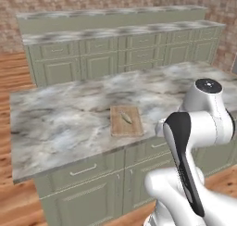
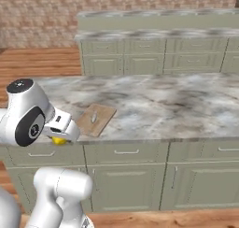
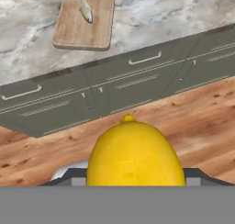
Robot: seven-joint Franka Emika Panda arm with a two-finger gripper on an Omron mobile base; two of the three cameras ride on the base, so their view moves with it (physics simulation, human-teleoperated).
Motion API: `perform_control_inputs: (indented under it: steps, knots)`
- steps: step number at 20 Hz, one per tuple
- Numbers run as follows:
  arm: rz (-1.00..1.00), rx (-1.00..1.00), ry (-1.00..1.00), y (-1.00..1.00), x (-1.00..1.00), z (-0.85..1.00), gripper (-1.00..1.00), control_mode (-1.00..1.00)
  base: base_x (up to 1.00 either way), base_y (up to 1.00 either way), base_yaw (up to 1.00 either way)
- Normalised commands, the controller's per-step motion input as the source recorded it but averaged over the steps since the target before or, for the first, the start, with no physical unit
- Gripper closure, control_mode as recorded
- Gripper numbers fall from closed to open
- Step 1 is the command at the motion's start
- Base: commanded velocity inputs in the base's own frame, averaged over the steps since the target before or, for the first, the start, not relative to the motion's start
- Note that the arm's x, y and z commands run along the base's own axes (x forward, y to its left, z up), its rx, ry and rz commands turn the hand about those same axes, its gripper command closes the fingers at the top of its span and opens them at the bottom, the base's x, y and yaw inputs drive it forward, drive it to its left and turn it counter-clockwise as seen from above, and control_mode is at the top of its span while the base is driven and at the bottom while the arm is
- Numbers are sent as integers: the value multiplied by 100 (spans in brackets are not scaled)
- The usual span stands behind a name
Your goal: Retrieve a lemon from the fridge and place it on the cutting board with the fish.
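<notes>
Pincer is clamped around the lemon, carrying it toward the cutting board where the fish sits on the tabletop.

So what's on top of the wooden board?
A little greenish-grey fish lies on the cutting board, with nothing else on it. The lemon isn't there yet; the gripper holds it in front of the counter.

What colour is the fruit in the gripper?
Bright yellow: the lemon, best in the hand view.
</notes>
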Motion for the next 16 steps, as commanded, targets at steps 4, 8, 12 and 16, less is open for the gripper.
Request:
perform_control_inputs:
  steps: [4, 8, 12, 16]
  knots:
    - [0, 0, 0, 0, 0, 0, 100, 100, 39, 3, -22]
    - [0, 0, 0, 0, 0, 0, 100, 100, 48, 4, -11]
    - [0, 0, 0, 0, 0, 0, 100, 100, 37, 27, -6]
    - [0, 0, 0, 0, 0, 0, 100, 100, 30, 53, -5]
